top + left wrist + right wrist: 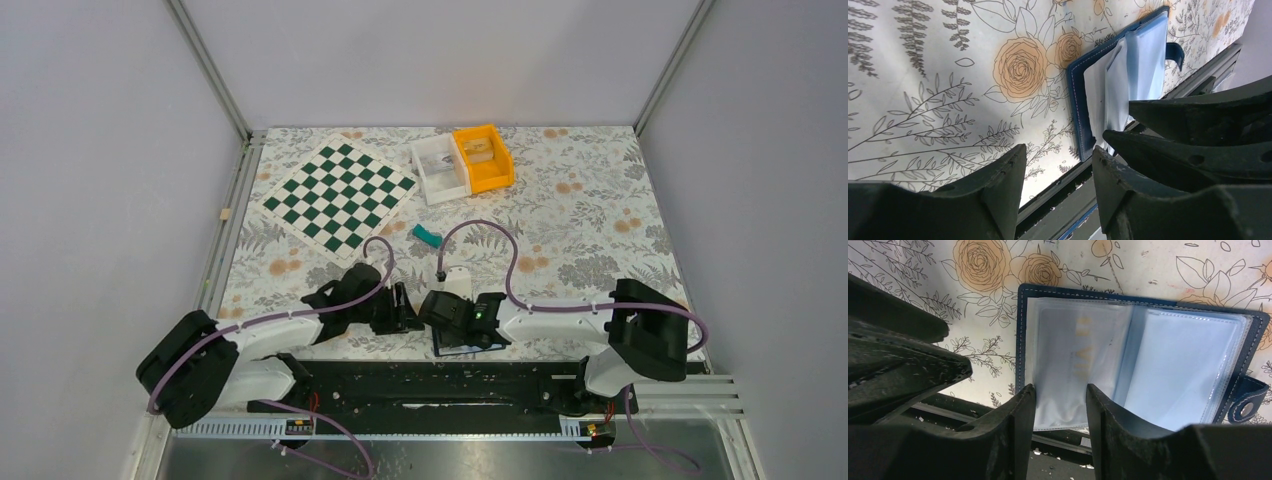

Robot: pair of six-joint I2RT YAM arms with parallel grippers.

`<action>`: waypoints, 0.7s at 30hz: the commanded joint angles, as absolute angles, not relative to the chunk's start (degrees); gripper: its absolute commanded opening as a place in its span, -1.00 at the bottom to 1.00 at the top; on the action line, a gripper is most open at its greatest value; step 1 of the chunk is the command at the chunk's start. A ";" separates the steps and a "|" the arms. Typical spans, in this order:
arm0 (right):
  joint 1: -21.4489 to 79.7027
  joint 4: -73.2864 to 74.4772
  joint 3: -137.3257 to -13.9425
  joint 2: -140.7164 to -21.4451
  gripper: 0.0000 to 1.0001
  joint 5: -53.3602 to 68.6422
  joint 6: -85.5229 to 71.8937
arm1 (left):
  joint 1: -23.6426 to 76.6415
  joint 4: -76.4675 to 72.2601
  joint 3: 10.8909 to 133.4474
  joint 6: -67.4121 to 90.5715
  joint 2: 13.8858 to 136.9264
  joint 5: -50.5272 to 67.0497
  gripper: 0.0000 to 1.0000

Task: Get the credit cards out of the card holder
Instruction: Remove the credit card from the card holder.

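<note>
The card holder is laid open on the floral bench, at its near edge just in front of the arm bases, with the snap tab turned out to one side; clear sleeves are seen across both inner panels. A pale credit card with faint gold lettering is held inside the left sleeve; what the other sleeve carries cannot be made out.

The right fingers are set partly apart at the near edge of that sleeve, its lower border showing in the gap; contact cannot be judged. The left fingers are likewise parted with nothing between them, poised just beside the holder.

Farther back a chessboard, a white bin, an orange bin and a teal block are placed.
</note>
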State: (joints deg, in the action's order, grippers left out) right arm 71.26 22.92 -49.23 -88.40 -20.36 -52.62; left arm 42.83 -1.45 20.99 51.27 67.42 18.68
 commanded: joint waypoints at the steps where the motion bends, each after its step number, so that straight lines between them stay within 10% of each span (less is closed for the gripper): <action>1: 71.66 21.61 -47.83 -85.70 -0.07 -22.22 -53.60 | 44.21 -8.03 22.80 52.79 69.59 19.22 0.01; 21: 71.63 21.09 -46.25 -82.35 -0.14 -22.80 -53.44 | 46.00 -15.44 22.67 55.88 75.24 21.04 -0.02</action>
